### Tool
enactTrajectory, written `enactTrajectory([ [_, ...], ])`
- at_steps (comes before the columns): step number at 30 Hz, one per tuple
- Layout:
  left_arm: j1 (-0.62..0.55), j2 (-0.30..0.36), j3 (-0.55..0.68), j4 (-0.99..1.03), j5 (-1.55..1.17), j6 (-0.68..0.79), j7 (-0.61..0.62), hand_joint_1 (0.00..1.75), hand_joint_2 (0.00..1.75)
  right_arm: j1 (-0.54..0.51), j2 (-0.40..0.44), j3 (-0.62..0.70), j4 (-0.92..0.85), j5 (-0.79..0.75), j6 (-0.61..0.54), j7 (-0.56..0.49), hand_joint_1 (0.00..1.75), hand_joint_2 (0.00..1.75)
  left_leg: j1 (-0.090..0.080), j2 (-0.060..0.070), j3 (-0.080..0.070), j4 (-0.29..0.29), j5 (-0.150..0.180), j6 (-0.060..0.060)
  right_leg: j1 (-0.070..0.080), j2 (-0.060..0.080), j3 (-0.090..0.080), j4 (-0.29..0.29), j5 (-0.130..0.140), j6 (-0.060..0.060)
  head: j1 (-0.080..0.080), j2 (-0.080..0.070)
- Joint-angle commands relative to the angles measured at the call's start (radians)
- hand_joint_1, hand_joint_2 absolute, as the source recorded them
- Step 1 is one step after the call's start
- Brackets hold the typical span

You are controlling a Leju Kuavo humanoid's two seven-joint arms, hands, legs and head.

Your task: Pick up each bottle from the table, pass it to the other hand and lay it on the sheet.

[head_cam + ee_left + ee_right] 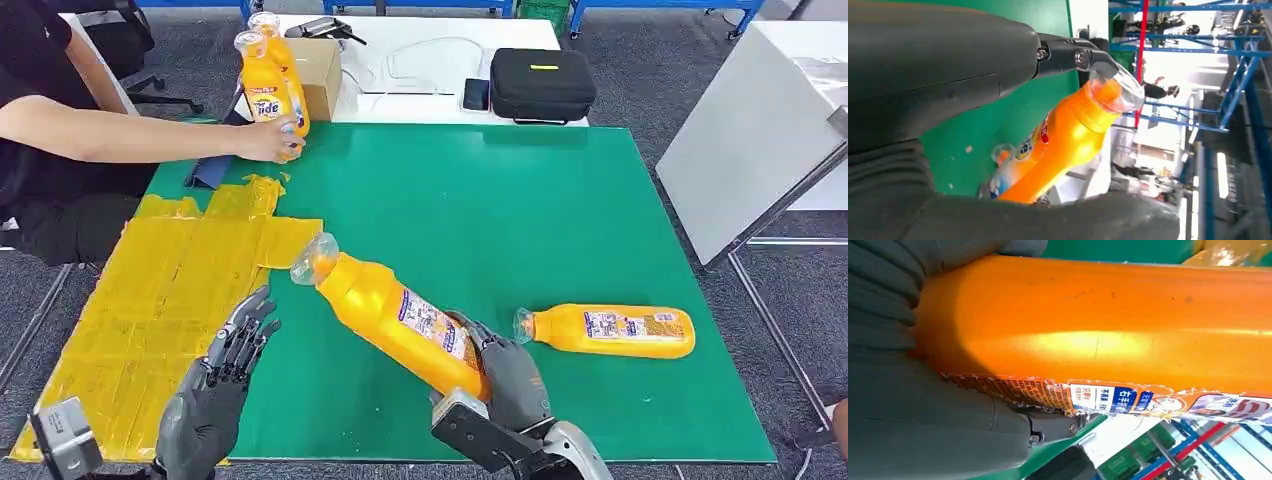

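Nearest in the head view, the right hand (pixel 508 372) grips the base end of an orange bottle (pixel 400 325), lifted off the green tabletop (pixel 560 220) and slanting up and to the left, its clear cap pointing toward the yellow sheet (pixel 170 300). The right wrist view brings the same bottle (pixel 1108 325) up close: its orange wall, a torn label edge with blue and white print, and the grey hand (pixel 923 410) wrapped under it. How the darker fingers lie around the far side is hidden by the bottle itself.

The left hand (pixel 225 375) hovers over the near edge of the sheet, fingers apart and holding nothing, just short of the bottle's cap. From the left wrist camera the cap end (pixel 1108 92) shows beyond the hand (pixel 938 65), with a fingertip close to the clear cap; whether it touches I cannot tell.

A second bottle (pixel 610 331) lies on its side on the tabletop, just beside the right hand, cap toward it. In the left wrist view it (pixel 1010 172) is mostly covered by the held bottle and blurred.

Farther back, a person's hand (pixel 272 140) holds two upright bottles (pixel 272 85) at the tabletop's far left corner. Behind them a cardboard box (pixel 318 72), a phone (pixel 476 94) and a black case (pixel 543 84) sit on a white table (pixel 420 108).
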Motion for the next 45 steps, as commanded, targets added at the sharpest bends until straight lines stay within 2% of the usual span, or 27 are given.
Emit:
enactTrajectory([
  [1, -0.048, 0.142, -0.214, 0.044, 0.078, 0.142, 0.041, 0.0, 1.75, -0.027, -0.025, 0.078, 0.038, -0.089, -0.037, -0.045, 1.75, 1.75, 0.0, -0.002, 0.001, -0.001, 0.0, -0.002, 0.0, -0.001, 0.001, 0.0, 0.0, -0.001, 0.0, 0.0],
  [5, -0.078, 0.171, -0.273, 0.063, 0.114, 0.221, 0.065, 0.0, 1.75, -0.032, -0.024, 0.114, 0.032, -0.094, -0.064, -0.063, 1.75, 1.75, 0.0, -0.003, 0.002, -0.001, 0.0, -0.003, -0.001, -0.002, 0.002, 0.0, 0.0, -0.002, 0.0, 0.0],
  [13, -0.078, 0.173, -0.272, 0.067, 0.124, 0.238, 0.071, 0.0, 1.75, -0.038, -0.028, 0.128, 0.035, -0.083, -0.06, -0.069, 1.75, 1.75, 0.0, -0.001, 0.002, -0.001, 0.0, -0.002, -0.001, 0.0, 0.001, 0.0, 0.0, -0.001, 0.0, 0.0],
  [15, -0.076, 0.167, -0.27, 0.074, 0.134, 0.254, 0.081, 0.0, 1.75, -0.039, -0.027, 0.141, 0.033, -0.04, -0.065, -0.079, 1.75, 1.75, 0.0, 0.0, 0.001, -0.001, 0.0, -0.002, 0.0, 0.0, 0.001, 0.0, 0.0, -0.001, 0.0, 0.0],
  [23, -0.069, 0.143, -0.244, 0.094, 0.177, 0.24, 0.119, 0.0, 1.75, -0.052, -0.031, 0.184, 0.087, -0.066, -0.081, -0.064, 1.75, 1.75, 0.0, 0.0, 0.002, -0.001, 0.0, -0.002, 0.0, 0.001, 0.002, -0.001, 0.0, -0.001, 0.0, 0.0],
  [25, -0.08, 0.144, -0.26, 0.105, 0.186, 0.233, 0.135, 0.0, 1.75, -0.095, -0.032, 0.157, 0.221, -0.117, -0.11, -0.182, 1.75, 1.75, 0.0, 0.0, 0.002, -0.001, 0.0, -0.002, 0.0, 0.001, 0.002, -0.001, 0.001, -0.001, 0.0, 0.0],
  [28, -0.113, 0.139, -0.288, 0.129, 0.274, 0.232, 0.158, 0.0, 1.75, -0.168, -0.012, 0.148, 0.382, -0.122, -0.079, -0.229, 1.75, 1.75, 0.0, 0.002, 0.004, -0.003, 0.001, -0.002, 0.0, 0.003, 0.004, -0.003, 0.002, -0.001, 0.0, 0.0],
  [31, -0.17, 0.147, -0.356, 0.182, 0.333, 0.301, 0.15, 0.0, 1.75, -0.195, 0.027, 0.15, 0.43, -0.061, -0.048, -0.239, 1.75, 1.75, 0.0, 0.001, 0.003, -0.003, 0.002, -0.002, 0.0, 0.001, 0.003, -0.002, 0.002, -0.001, 0.0, 0.0],
  [33, -0.199, 0.15, -0.384, 0.202, 0.36, 0.339, 0.14, 0.0, 1.75, -0.206, 0.052, 0.159, 0.425, -0.002, 0.006, -0.227, 1.75, 1.75, 0.0, -0.002, 0.002, -0.002, 0.002, -0.002, 0.0, -0.002, 0.002, -0.001, 0.001, -0.001, 0.0, 0.0],
  [36, -0.223, 0.127, -0.372, 0.211, 0.391, 0.387, 0.155, 0.0, 1.75, -0.307, 0.113, 0.182, 0.537, 0.009, 0.119, -0.235, 1.75, 1.75, 0.0, 0.001, 0.001, -0.001, 0.002, -0.001, 0.0, 0.001, 0.001, -0.001, 0.002, 0.0, 0.0, 0.0],
  [37, -0.223, 0.147, -0.381, 0.211, 0.389, 0.395, 0.16, 0.0, 1.75, -0.201, 0.19, 0.093, 0.534, -0.06, 0.03, -0.253, 1.75, 1.75, 0.0, 0.003, 0.002, -0.002, 0.002, -0.001, 0.0, 0.003, 0.001, -0.001, 0.003, -0.001, 0.0, 0.0],
  [38, -0.189, 0.195, -0.4, 0.18, 0.409, 0.398, 0.113, 0.0, 1.75, 0.013, 0.184, 0.137, 0.449, -0.045, -0.117, -0.345, 1.75, 1.75, 0.0, 0.003, 0.002, -0.002, 0.002, -0.002, 0.0, 0.004, 0.0, 0.0, 0.003, -0.001, 0.0, 0.0],
  [39, -0.178, 0.219, -0.416, 0.181, 0.419, 0.403, 0.086, 0.0, 1.75, 0.13, 0.161, 0.21, 0.439, -0.011, -0.21, -0.387, 1.75, 1.75, 0.0, -0.002, 0.002, -0.003, 0.002, -0.002, 0.0, -0.002, 0.003, -0.002, 0.001, -0.001, 0.0, 0.0],
  [40, -0.18, 0.238, -0.434, 0.185, 0.431, 0.413, 0.064, 0.0, 1.75, 0.155, 0.13, 0.3, 0.469, -0.037, -0.302, -0.391, 1.75, 1.75, 0.001, -0.009, 0.005, -0.005, 0.002, -0.003, 0.001, -0.009, 0.008, -0.004, -0.001, -0.002, -0.001, 0.0],
  [41, -0.189, 0.247, -0.447, 0.19, 0.442, 0.427, 0.047, 0.0, 1.75, 0.122, 0.101, 0.399, 0.511, -0.096, -0.374, -0.369, 1.75, 1.75, 0.002, -0.012, 0.008, -0.005, 0.001, -0.003, 0.001, -0.013, 0.01, -0.006, -0.003, -0.002, 0.0, 0.0],
  [45, -0.209, 0.262, -0.464, 0.197, 0.41, 0.488, 0.002, 0.0, 1.75, -0.005, 0.089, 0.487, 0.579, -0.221, -0.428, -0.329, 1.75, 1.75, -0.001, -0.013, 0.002, -0.003, 0.0, -0.002, -0.002, -0.01, 0.008, -0.002, -0.005, 0.001, -0.001, 0.0],
])
